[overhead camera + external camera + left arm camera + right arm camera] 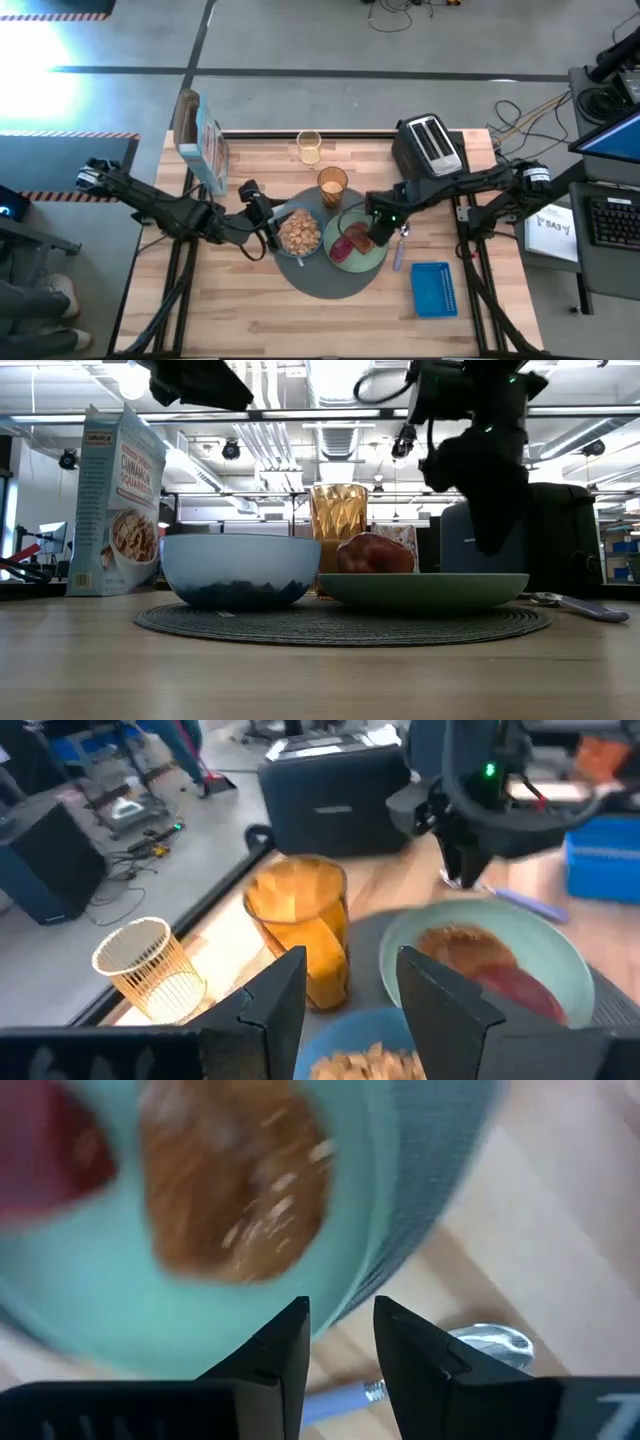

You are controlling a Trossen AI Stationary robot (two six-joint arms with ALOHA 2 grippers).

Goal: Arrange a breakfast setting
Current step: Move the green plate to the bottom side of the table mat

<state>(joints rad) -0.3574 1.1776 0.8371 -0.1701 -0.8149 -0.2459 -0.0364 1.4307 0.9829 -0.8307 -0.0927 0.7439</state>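
- Left gripper [350,982] – 2 dark fingers apart, over the blue bowl [400,1040] of cereal [365,1065].
- Amber tumbler [300,925] beside the pale-green plate [560,950] holding toast [465,950] and red fruit [520,992].
- Toaster [335,795] behind.

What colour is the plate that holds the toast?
The plate is pale green, almost mint. It shows best in the left wrist view, with the toast on it.

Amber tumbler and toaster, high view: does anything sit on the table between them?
No. In the high view, the wood between the amber tumbler and the toaster is bare; the right end effector hangs nearer, over the pale-green plate.
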